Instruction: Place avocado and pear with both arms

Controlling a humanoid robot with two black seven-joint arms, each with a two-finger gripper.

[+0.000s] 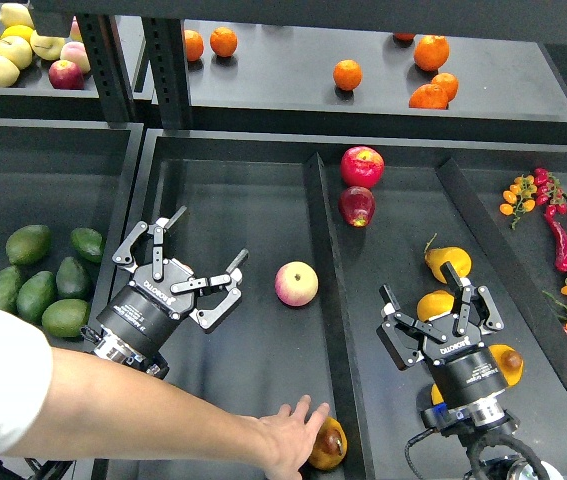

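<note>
The pear (329, 446), orange-yellow with a dark brown blotch, lies at the near edge of the middle bin, and a person's hand (288, 440) rests on it. Several green avocados (36, 295) lie in the left bin; I cannot tell which one is the task's avocado. My left gripper (203, 250) hangs open and empty over the middle bin, right of the avocados and left of a red-and-yellow apple (296, 283). My right gripper (425, 290) stands open in the right bin, with a clean yellow pear (433, 304) showing between its fingers.
A raised divider (325, 280) separates the middle and right bins. Two red apples (361, 166) lie at the far end of the right bin, and more yellow pears (448, 262) lie around my right gripper. Chillies and small fruit (563, 230) fill the far right. Oranges (347, 75) sit on the upper shelf.
</note>
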